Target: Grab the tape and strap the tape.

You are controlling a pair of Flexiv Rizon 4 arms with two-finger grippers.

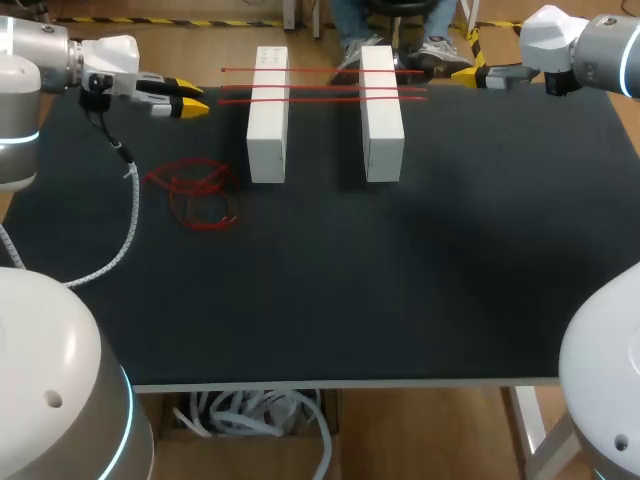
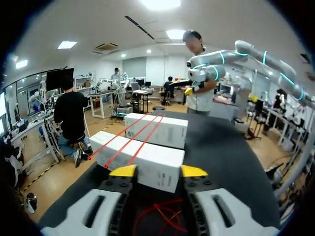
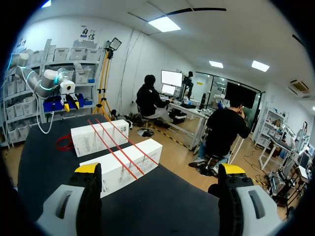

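L gripper (image 1: 190, 104) spread, empty, far left. R gripper (image 1: 465, 74) spread wide, empty, far right. Red tape (image 1: 200, 195) lies tangled, near-left of the left box (image 1: 267, 115). Risk: fingers could catch several of the straight strips on the boxes at once.

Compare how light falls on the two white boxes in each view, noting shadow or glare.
Head view: the white boxes stand out bright on the black table, tops almost featureless, shadows barely showing. Left wrist view: the near box's side is evenly lit; the red tape coil under the left gripper lies in dimmer light. Right wrist view: both boxes evenly lit, no glare.
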